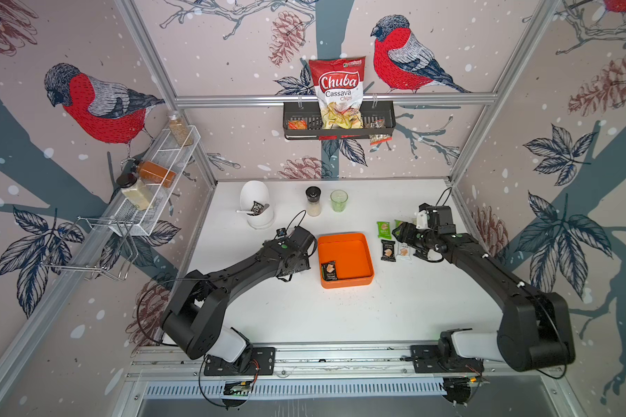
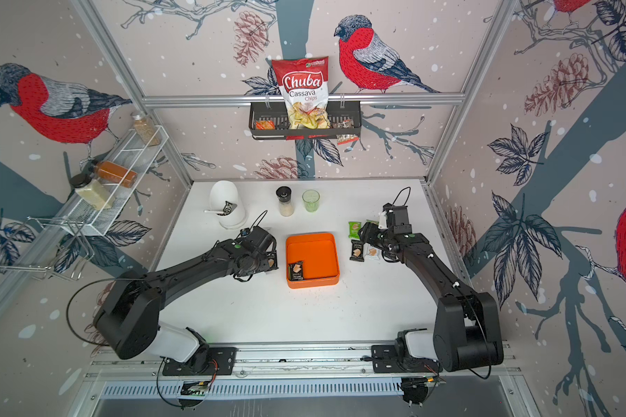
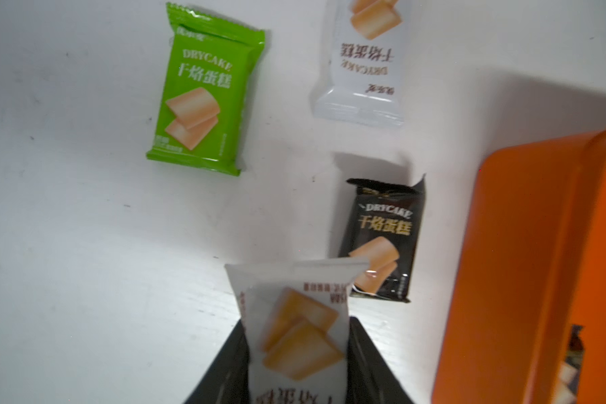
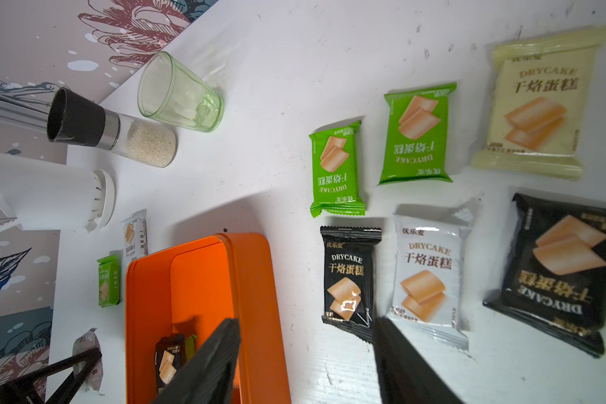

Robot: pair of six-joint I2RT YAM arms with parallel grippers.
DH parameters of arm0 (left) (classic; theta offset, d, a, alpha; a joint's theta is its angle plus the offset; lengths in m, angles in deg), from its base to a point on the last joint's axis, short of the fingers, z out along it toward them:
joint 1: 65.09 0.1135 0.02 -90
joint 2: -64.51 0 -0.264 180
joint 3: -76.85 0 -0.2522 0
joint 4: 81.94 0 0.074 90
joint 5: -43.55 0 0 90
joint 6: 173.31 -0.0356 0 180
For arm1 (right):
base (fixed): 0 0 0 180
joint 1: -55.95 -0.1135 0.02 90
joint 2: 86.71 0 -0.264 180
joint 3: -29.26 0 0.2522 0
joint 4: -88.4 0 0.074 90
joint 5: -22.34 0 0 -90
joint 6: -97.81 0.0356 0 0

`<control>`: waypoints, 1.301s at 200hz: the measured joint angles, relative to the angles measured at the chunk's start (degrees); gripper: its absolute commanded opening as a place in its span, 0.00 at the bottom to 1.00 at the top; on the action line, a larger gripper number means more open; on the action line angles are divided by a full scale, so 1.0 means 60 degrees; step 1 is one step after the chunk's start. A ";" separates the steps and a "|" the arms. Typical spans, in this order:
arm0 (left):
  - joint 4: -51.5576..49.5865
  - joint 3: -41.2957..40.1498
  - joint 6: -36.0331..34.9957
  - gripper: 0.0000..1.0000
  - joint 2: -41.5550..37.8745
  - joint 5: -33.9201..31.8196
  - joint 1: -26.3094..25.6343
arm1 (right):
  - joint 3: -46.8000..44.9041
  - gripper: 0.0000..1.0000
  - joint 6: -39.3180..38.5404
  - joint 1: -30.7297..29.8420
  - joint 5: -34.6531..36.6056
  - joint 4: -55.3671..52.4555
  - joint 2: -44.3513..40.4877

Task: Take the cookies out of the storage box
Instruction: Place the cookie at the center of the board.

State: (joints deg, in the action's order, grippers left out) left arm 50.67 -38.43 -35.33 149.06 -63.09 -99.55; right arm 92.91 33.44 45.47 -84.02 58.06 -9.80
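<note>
The orange storage box (image 1: 344, 252) sits in the middle of the white bench (image 1: 304, 310). We see one black cookie packet (image 1: 328, 271) inside it, in the near corner on the left arm's side. Our left fingers (image 3: 368, 363) are closed on a white cookie packet (image 3: 294, 349), just beside the box. Near it on the bench lie a green packet (image 3: 203, 94), a white packet (image 3: 361, 63) and a black packet (image 3: 382, 241). On the other side of the box lie green packets (image 4: 417, 136), a pale yellow packet (image 4: 536, 105) and black packets (image 4: 348, 283) with a white wrapper (image 4: 427, 276) between them. Our right fingers (image 4: 210, 363) hang on that side, spread apart and holding nothing. Farther back stand a green glass (image 1: 339, 200) and a grinder (image 1: 313, 201).
</note>
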 measured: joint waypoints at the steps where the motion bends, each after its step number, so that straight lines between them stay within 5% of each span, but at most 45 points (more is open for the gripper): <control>1: 0.0007 -0.0015 0.0000 0.43 -0.0007 -0.0004 0.0007 | 0.0000 0.66 0.0000 0.0000 0.0000 0.0000 0.0004; 134: 0.1494 -0.1617 -0.1060 0.46 0.0113 0.0029 0.0783 | 0.0076 0.66 -0.0069 0.0029 0.0437 -0.0106 0.0018; 185: 0.1545 -0.1552 -0.1067 0.63 0.0186 0.0029 0.0783 | 0.0076 0.66 -0.0076 0.0087 0.0492 -0.0106 0.0018; 260: 0.0965 -0.0291 -0.0641 0.65 -0.0718 0.0087 0.0780 | 0.0076 0.66 -0.0076 0.0131 0.0488 -0.0095 0.0047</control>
State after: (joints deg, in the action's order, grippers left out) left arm 56.46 -40.17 -39.17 144.76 -62.56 -94.87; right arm 93.37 32.98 46.25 -81.09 57.49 -9.52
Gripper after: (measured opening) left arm 0.653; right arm 0.659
